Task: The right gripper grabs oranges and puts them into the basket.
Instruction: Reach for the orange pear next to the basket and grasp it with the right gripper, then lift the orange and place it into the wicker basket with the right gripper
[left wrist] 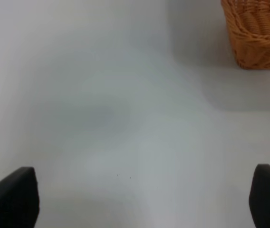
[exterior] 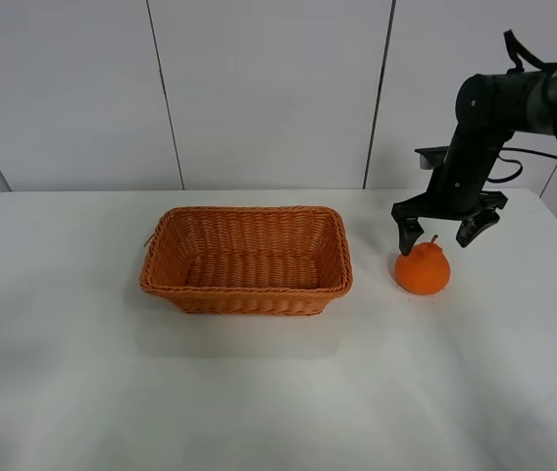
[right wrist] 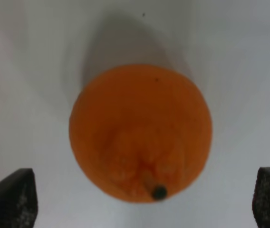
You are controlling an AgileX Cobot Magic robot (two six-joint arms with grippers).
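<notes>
1. In the high view, your right gripper [exterior: 436, 241] hangs just above the orange [exterior: 422, 271]. Its jaws are spread wide, one finger on each side of the brown stem, and it holds nothing. You cannot tell from here whether a fingertip brushes the fruit. The orange rests on the white table [exterior: 259, 392], directly under the hand. The wicker basket [exterior: 249, 296] stands off to the hand's side, toward the middle of the table, near the orange but not touching it.
2. In the left wrist view, your left gripper [left wrist: 139, 197] is open with nothing in it. Its two black fingertips [left wrist: 11, 199] sit far apart over bare table. One corner of the basket [left wrist: 258, 33] shows ahead of this hand and off to one side, well apart from it.
3. In the right wrist view, the orange [right wrist: 139, 128] fills the space below the hand, centred between the spread fingertips [right wrist: 11, 197], which stand clear of it. Its dark stem [right wrist: 159, 192] points up toward the hand.
</notes>
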